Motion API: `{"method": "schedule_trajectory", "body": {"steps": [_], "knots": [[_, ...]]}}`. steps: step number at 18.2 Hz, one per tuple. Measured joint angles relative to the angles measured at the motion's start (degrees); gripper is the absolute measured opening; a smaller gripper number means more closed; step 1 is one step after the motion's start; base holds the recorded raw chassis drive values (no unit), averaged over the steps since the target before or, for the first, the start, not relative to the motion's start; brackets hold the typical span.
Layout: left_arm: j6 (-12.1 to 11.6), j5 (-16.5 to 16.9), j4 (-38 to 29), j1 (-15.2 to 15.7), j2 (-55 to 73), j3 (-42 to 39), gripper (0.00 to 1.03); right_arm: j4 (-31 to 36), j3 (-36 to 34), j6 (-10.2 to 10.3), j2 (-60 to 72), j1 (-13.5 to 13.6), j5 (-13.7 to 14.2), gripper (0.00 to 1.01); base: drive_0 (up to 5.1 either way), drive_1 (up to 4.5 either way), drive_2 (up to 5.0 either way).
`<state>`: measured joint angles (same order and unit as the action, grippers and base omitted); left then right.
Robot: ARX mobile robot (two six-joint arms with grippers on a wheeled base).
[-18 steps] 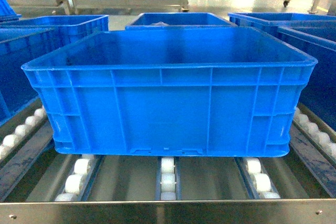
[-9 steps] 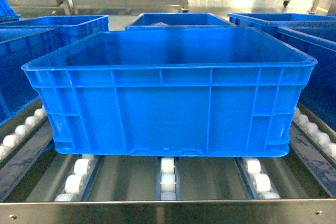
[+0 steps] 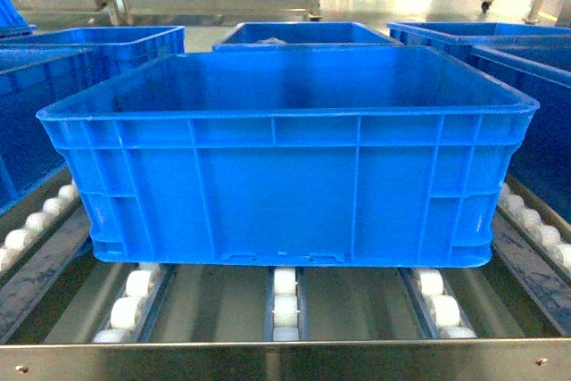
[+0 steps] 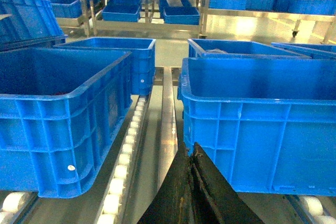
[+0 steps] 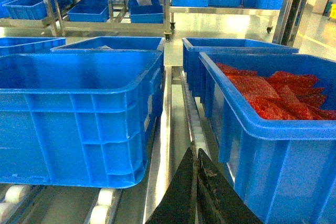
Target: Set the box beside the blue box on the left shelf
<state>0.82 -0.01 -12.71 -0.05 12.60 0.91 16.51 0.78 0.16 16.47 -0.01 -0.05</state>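
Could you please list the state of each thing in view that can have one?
box: upright, open-topped, empty, resting on the rollers.
left gripper: shut, holding nothing, beside the box's corner.
right gripper: shut, holding nothing.
right-hand crate: holds red packets.
left-hand crate: upright on the rollers.

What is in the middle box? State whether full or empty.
Empty: the box shows only bare blue inner walls in the head view, with nothing standing above its rim.

Narrow lanes either side of the box

The box point(image 3: 285, 158) fills the middle roller lane; to its left a neighbouring crate point(image 4: 58, 119) leaves a slim gap, to its right a crate of red bags point(image 5: 273, 129) leaves another. Bare rollers point(image 3: 284, 305) lie open before it.
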Motion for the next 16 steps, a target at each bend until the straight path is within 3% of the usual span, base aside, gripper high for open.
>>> {"method": "schedule_trajectory", "body": {"steps": [5, 8, 12, 14, 16], "knots": [[0.0, 0.0, 3.2, 0.0, -3.0, 0.0, 0.01, -3.9, 0.0, 0.0, -3.9, 0.0, 0.0, 0.02, 0.0, 0.0, 0.0], [0.0, 0.0, 13.4, 0.0, -10.3, 0.0, 0.01, -5.4, 0.0, 0.0, -5.2, 0.0, 0.0, 0.02, 0.0, 0.0, 0.0], [0.0, -0.2, 12.2, 0.0, -12.0, 0.2, 0.01, -6.4, 0.0, 0.0, -6.6, 0.0, 0.0, 0.02, 0.0, 0.0, 0.0], [-0.1, 0.0, 13.2, 0.0, -12.0, 0.0, 0.01, -16.1, 0.0, 0.0, -13.0, 0.0, -0.1, 0.02, 0.0, 0.0, 0.0], [-0.2, 0.0, 13.0, 0.0, -12.0, 0.0, 0.01, -16.2, 0.2, 0.0, -16.2, 0.0, 0.1, 0.02, 0.0, 0.0, 0.0]]}}
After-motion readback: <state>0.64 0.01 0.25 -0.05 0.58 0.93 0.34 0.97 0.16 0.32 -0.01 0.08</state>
